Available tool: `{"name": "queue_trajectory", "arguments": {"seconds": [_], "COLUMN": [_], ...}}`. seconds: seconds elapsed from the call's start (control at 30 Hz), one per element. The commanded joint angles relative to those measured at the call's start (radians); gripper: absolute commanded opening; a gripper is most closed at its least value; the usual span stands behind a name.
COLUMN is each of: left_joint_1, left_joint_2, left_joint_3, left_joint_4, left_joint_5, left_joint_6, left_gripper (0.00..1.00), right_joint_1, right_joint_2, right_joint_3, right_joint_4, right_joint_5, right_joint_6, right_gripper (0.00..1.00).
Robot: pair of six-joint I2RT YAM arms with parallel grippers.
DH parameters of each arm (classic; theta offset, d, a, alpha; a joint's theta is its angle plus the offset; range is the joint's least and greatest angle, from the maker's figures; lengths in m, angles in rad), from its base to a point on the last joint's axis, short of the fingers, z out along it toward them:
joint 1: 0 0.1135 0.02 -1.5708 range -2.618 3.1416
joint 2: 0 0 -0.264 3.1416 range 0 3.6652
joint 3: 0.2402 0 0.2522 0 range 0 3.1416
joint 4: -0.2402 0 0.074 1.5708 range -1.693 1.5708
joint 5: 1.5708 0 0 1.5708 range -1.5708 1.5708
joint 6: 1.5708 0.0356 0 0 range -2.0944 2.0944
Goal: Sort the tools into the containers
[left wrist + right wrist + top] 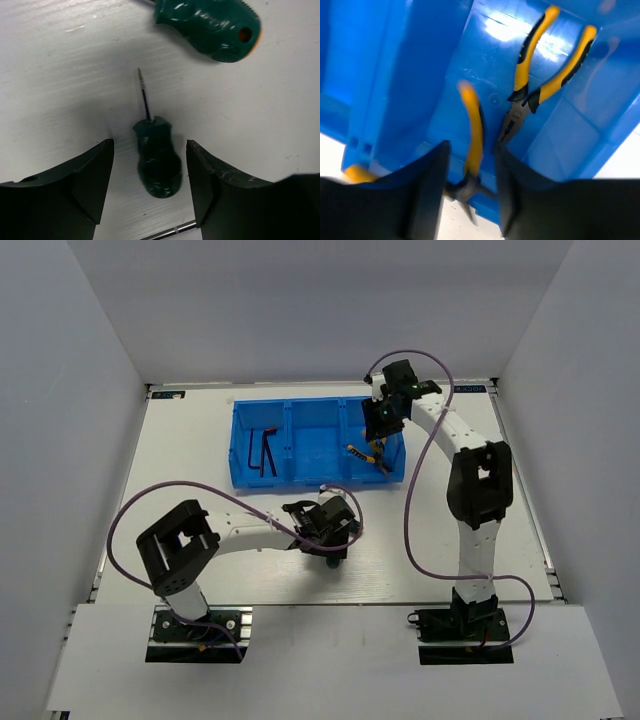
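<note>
A green-handled screwdriver (157,162) lies on the white table (60,75), shaft pointing away. The left gripper (150,145) straddles its handle, jaws spread, touching neither side. A 2nd screwdriver (210,25) lies beyond it, rightward.

**Robotics laboratory bench cell, overhead view.** A white table (200,570) with pale metal rails along its edges is boxed in by plain white wall panels (60,440) at 9, 12 and 3 o'clock. Two jointed black-and-white robot arms are bolted to dark base plates (195,625) at the near edge, the left arm (178,545) at 7 o'clock and the right arm (480,485) at 5 o'clock. Each trails a looped purple cable (410,530) (exposed wiring, as on a research rig). A bright blue bin tray (300,482) of three compartments sits toward 12 o'clock on the otherwise unfurnished, evenly lit work surface
</note>
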Motion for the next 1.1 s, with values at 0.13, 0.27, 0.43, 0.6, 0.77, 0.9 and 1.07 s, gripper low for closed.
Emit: {"name": "queue_trajectory", "arguments": {"seconds": [0.13, 0.27, 0.43, 0.6, 0.77, 0.9, 1.07], "left_joint_1": [-0.024, -0.033, -0.024, 0.024, 0.146, 0.235, 0.326], "left_joint_2": [0.070, 0.093, 0.041, -0.028, -0.014, 0.052, 0.159], "left_joint_3": [0.095, 0.122, 0.187, 0.280, 0.404, 0.483, 0.607], "left_joint_4": [-0.079, -0.099, -0.169, -0.255, -0.307, -0.298, -0.234], "left_joint_5": [-0.028, -0.028, -0.067, -0.227, -0.304, -0.336, -0.295], "left_joint_6": [-0.021, -0.021, -0.021, 0.007, 0.077, 0.109, 0.180], "left_gripper": [0.61, 0.40, 0.12, 0.02, 0.02, 0.02, 0.06], "right_joint_1": [-0.027, -0.028, -0.033, -0.033, -0.033, -0.022, 0.015], "right_joint_2": [-0.145, -0.331, -0.555, -0.655, -0.689, -0.656, -0.620], "right_joint_3": [0.041, -0.206, -0.507, -0.779, -0.888, -0.915, -0.922], "right_joint_4": [0.007, 0.111, 0.134, 0.146, 0.174, 0.191, 0.223], "right_joint_5": [-0.025, -0.130, -0.306, -0.366, -0.382, -0.389, -0.398], "right_joint_6": [-0.007, -0.024, -0.098, -0.184, -0.266, -0.285, -0.300], "right_gripper": [0.58, 0.60, 0.60, 0.62, 0.69, 0.70, 0.76]}}
